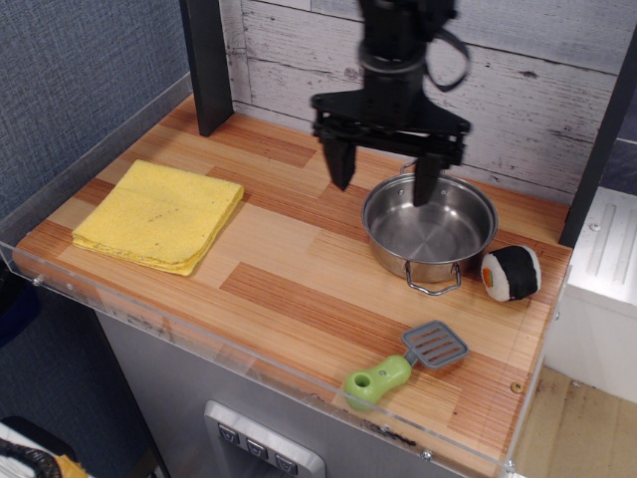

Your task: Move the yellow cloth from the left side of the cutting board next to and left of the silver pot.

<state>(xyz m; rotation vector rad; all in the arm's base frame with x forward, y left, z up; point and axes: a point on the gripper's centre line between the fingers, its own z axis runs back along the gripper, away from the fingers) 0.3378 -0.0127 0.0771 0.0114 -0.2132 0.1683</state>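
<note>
One yellow cloth, one silver pot, two spread, empty fingers.

A matte black robot arm ends in a gripper with a wide horizontal black crossbar and two blunt, tapering black fingers. A dark cylindrical wrist rises above the bar, with a black cable looping beside it.

A whitewashed plank wall runs along the back, with a grey-blue textured partition to the left. A dark upright post stands before the planks, and pale wooden flooring shows lower right.
</note>
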